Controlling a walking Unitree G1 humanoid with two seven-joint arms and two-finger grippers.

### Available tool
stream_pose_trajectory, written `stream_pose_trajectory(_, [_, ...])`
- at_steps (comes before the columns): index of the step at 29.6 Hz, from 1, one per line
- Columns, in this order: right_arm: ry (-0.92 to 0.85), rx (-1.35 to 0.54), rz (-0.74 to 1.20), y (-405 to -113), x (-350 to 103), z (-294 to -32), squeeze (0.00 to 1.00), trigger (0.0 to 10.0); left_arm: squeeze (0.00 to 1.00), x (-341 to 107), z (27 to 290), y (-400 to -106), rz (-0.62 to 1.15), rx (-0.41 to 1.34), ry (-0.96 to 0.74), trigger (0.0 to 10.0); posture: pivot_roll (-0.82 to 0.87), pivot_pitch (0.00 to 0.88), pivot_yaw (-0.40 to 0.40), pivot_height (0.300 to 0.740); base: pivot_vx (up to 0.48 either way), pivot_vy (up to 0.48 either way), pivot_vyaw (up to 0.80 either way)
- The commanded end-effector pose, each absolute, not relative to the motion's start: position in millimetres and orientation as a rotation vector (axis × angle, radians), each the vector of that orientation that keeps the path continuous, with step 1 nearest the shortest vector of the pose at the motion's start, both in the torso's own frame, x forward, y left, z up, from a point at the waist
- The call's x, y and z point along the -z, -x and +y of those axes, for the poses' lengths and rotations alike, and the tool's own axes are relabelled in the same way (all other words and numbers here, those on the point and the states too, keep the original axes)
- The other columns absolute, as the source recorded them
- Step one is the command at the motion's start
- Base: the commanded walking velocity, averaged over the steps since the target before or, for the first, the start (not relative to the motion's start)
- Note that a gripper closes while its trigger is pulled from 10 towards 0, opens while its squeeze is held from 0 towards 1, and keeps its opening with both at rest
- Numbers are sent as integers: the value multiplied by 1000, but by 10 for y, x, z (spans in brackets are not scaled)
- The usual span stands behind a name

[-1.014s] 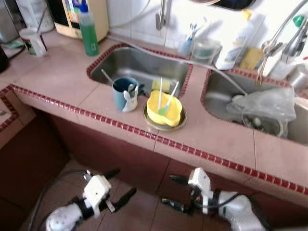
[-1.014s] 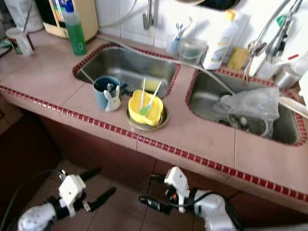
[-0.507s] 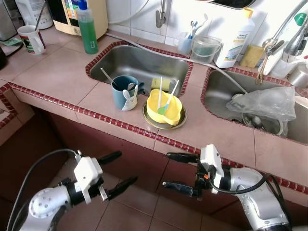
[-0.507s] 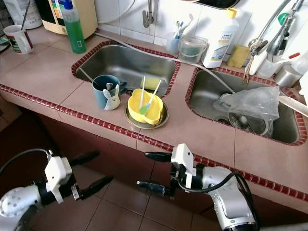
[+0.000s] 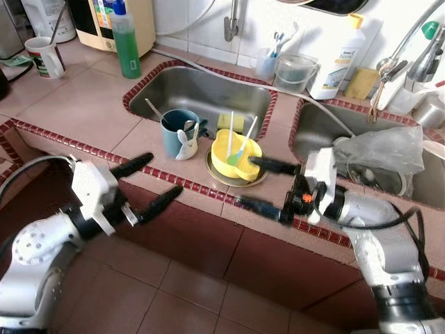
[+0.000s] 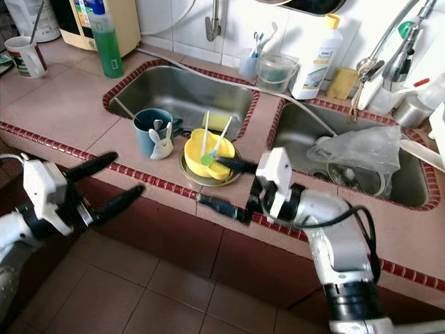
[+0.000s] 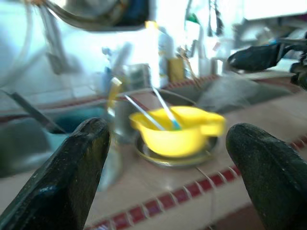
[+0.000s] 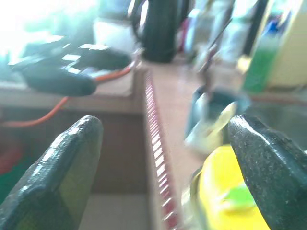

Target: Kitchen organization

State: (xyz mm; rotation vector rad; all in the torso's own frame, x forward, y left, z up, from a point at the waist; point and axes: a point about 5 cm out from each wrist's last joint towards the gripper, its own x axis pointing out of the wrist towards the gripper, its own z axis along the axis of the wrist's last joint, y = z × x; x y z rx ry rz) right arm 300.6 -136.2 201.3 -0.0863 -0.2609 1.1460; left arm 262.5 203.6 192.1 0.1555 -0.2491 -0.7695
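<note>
The yellow plastic bowl (image 5: 237,157) sits on a round metal plate (image 5: 224,178) on the pink tiled counter (image 5: 83,108), on the strip between the left steel sink (image 5: 208,90) and the counter's red-tiled front edge. Two utensils, one white and one with a green end, lean inside it. Just to its left stand a dark blue mug (image 5: 179,132) with a spoon in it and a small white rabbit figure (image 5: 187,147).

The right gripper (image 5: 268,184) is at the counter edge with its two black fingers spread wide — the upper finger reaches over the bowl's right rim, the lower one lies along the red tile border, and nothing is pinched between them. The left gripper (image 5: 147,184) hovers in front of the counter edge, left of the mug, also spread wide and holding nothing.

The tidying looks barely begun: bowl, plate, mug and figure all sit loose on the counter, a green soap bottle (image 5: 126,42) and a white mug (image 5: 43,56) stand further back on the left, and the right sink (image 5: 313,136) holds a crumpled clear plastic bag (image 5: 386,149).

Whether the upper right finger touches the bowl cannot be told. Both wrist views are blurred, and what lies under the plastic bag is hard to make out — perhaps a metal dish.
</note>
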Motion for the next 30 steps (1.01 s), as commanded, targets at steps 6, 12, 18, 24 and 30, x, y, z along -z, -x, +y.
stream_pose_trajectory(6, [9,-859,-380,-3172,-2169,-1510,0,10000,0,-1942,2123,-2719,-261,620,-107,10000,62,15,-77,740,0,0,0])
stream_pose_trajectory(12, [-96,-585,-447,-3198,-2150,-1581,0,10000,0,-1805,1983,-2743,-269,412,33,10000,51,10,-71,740,0,0,0])
stream_pose_trajectory(18, [-108,-415,-439,-3177,-2021,-1555,0,10000,0,-1697,1835,-2729,-257,346,77,10000,43,8,-72,740,0,0,0])
stream_pose_trajectory(24, [-73,-306,-394,-3178,-1839,-1517,0,10000,0,-1553,1737,-2771,-224,286,35,10000,27,9,-63,740,0,0,0])
stream_pose_trajectory(30, [-77,-235,-388,-3213,-1812,-1559,0,10000,0,-1490,1703,-2817,-225,241,-31,10000,17,14,-55,740,0,0,0])
